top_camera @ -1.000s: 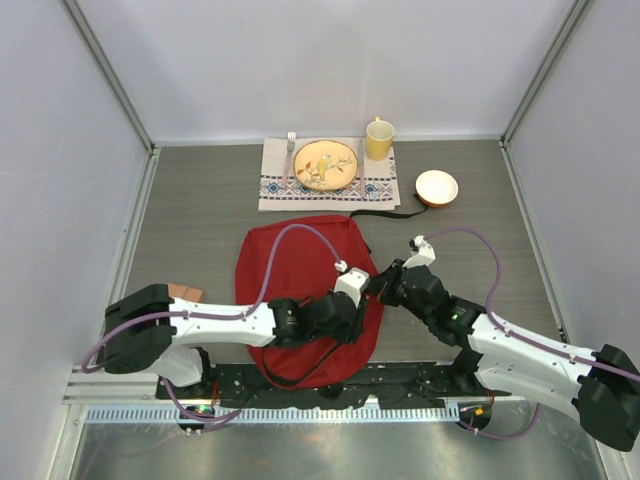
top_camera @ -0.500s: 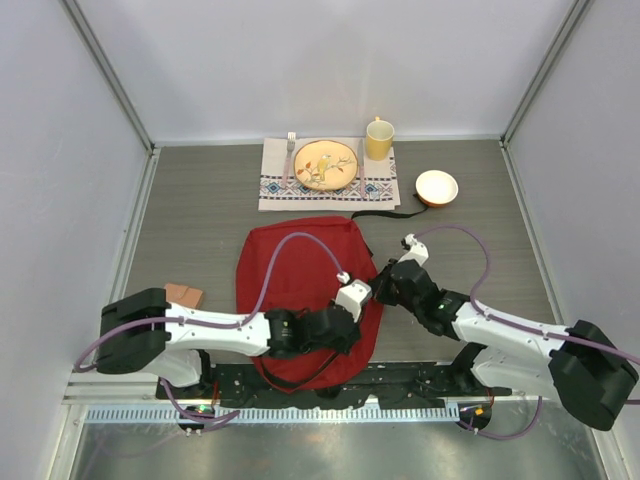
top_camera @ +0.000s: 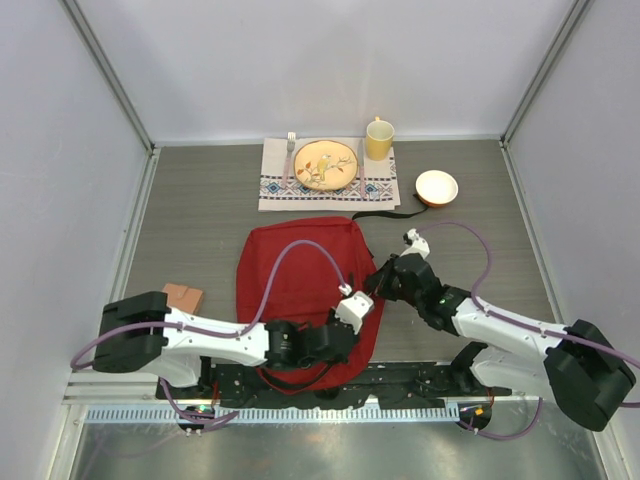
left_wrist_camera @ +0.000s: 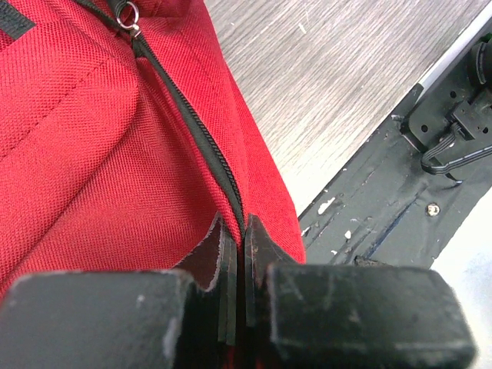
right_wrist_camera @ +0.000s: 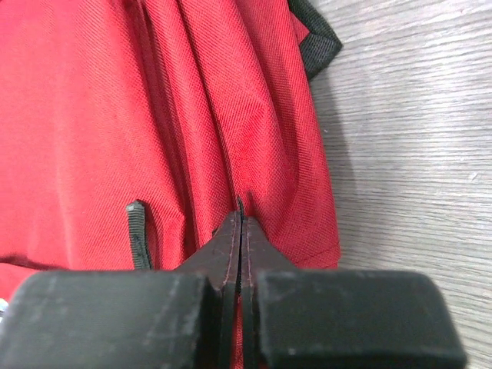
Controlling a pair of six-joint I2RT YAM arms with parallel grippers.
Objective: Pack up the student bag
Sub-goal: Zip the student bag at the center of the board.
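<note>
The student bag (top_camera: 298,272), a red backpack, lies flat in the middle of the table. My left gripper (top_camera: 357,306) is at its right near edge. In the left wrist view it (left_wrist_camera: 240,231) is shut on the red fabric along the black zipper (left_wrist_camera: 192,131), with a metal zipper pull (left_wrist_camera: 129,15) farther up. My right gripper (top_camera: 378,284) is at the bag's right edge. In the right wrist view it (right_wrist_camera: 240,214) is shut on a fold of the red fabric (right_wrist_camera: 231,115), with a thin black edge showing between the jaws. A black tab (right_wrist_camera: 138,234) sits to the left.
A brown block (top_camera: 184,296) lies left of the bag. At the back, a patterned placemat (top_camera: 328,176) holds a plate (top_camera: 325,164) and a fork (top_camera: 290,150), with a yellow mug (top_camera: 379,138) and a white bowl (top_camera: 436,186) nearby. A black strap (top_camera: 385,212) runs from the bag toward the bowl.
My left gripper has moved toward the near edge along the bag's right side. My right gripper is still at the bag's right edge.
</note>
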